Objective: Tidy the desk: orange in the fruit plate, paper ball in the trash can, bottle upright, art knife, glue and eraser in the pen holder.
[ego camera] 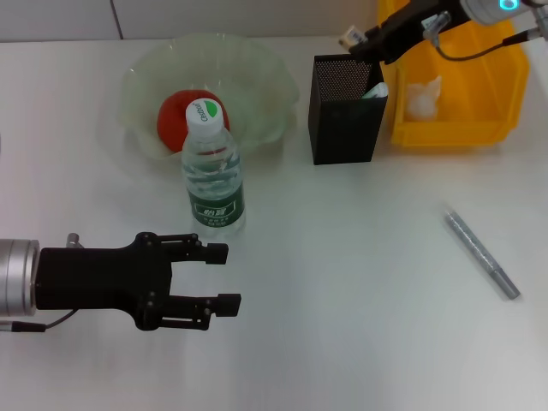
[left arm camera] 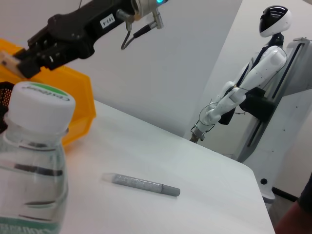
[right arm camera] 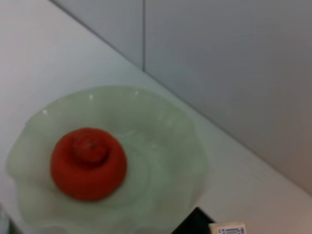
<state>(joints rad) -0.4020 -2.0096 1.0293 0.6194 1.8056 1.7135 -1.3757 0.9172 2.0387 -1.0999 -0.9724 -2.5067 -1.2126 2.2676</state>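
Humanoid in left wrist view only

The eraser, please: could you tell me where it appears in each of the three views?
Head view: the eraser sits at the right tool, above the pen holder.
Left wrist view: the eraser shows at the left edge, beyond the bottle.
Right wrist view: the eraser shows at the bottom edge.
Shared landmark: the pen holder.
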